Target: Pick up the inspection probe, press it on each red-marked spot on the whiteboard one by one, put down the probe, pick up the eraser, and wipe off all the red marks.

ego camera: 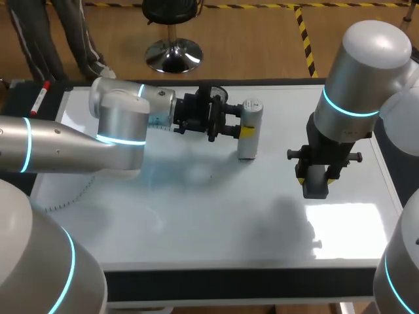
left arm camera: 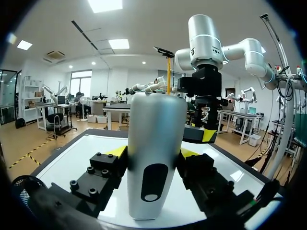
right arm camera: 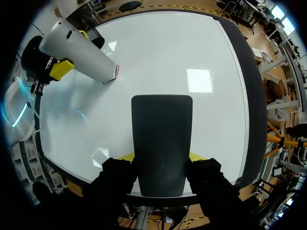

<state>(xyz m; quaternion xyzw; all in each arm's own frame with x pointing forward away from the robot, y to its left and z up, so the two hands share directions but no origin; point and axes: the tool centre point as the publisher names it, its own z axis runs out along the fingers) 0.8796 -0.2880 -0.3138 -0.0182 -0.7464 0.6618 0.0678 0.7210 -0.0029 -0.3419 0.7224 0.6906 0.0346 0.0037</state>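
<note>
The silver inspection probe stands upright on the whiteboard at the back middle, and my left gripper is shut on its sides. In the left wrist view the probe fills the space between both yellow fingertips. My right gripper hangs over the board's right part, shut on the dark grey eraser. In the right wrist view the eraser sits between the fingers, pointing down at the board. A small red mark shows right at the foot of the probe.
A red-capped marker pen lies on the dark table edge at the far left, off the board. The whiteboard's dark frame runs along the near side. My right arm's eraser hangs just beyond the probe in the left wrist view.
</note>
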